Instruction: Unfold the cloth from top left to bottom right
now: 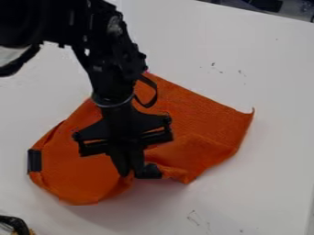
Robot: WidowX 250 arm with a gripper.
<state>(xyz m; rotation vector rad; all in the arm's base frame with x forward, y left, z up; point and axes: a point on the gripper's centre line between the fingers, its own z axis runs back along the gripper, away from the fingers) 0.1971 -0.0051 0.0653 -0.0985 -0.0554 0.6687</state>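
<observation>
Presently, in the camera view, the orange cloth (202,117) lies creased on the white table (270,59), a black patch (34,160) at its left edge, another (149,171) by its ruffled lower edge. The gripper (131,173) hangs over that lower edge; how far open it is, and whether it has hold of fabric, cannot be determined. Recommended handling: secure only the upper layer, confirm the grip with a slight lift, then draw low and slowly toward the bottom right, lest the sheet drag or bunch. Count: one cloth, one gripper, two black patches, one table.
</observation>
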